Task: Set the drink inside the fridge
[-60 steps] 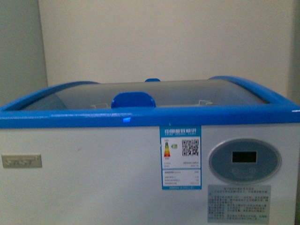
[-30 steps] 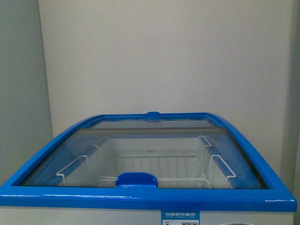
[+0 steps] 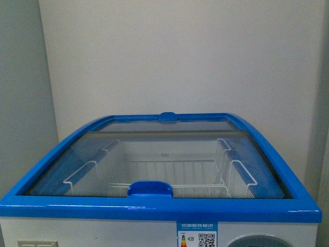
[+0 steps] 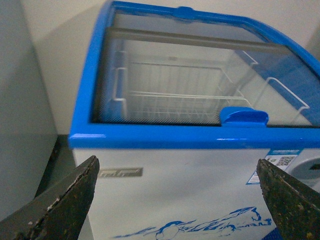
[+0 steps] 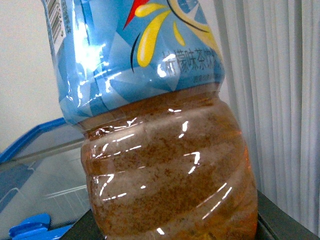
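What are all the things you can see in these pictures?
fridge: one, white with a blue rim, against the wall
glass lid: one, clear, closed over the top of the fridge
handle: two, blue, one at the lid's front edge, one at the back
basket: one, white wire, inside the fridge, nothing in it
sticker: one, blue and white, on the fridge's front
mountain picture: one, blue, low on the fridge's front
drink: one, brown with a light-blue label, in the right gripper
curtain: one, white, behind the drink
left gripper: one, dark, open, facing the fridge
right gripper: one, dark, holding the drink
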Controlling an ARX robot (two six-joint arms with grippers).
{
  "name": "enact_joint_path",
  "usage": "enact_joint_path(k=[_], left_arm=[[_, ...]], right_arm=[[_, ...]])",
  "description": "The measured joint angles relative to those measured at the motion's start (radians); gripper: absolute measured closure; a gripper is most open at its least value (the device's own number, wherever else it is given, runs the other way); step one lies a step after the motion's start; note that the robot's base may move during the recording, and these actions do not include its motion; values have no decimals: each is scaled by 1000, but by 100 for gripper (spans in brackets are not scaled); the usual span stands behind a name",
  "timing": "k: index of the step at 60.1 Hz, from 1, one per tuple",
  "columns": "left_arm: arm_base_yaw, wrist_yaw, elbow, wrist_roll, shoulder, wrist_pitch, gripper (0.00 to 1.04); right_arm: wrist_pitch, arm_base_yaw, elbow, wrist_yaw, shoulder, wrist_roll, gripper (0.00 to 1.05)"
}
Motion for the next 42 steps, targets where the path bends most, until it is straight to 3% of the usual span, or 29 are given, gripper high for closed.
enact_joint_path(k=[8,15,27,42], left_arm=[[-102,91,120,173,127,-40,8],[-236,180,233,550,244,-133,8],[-259,195,392,920,453,-207,8],[-259,193,504,1008,592,-200,8]], right_arm=[[0,0,0,-1,0,0,62],[0,0,0,-1,0,0,62],[0,0,0,0,0,0,62],[0,0,0,1,0,0,62]])
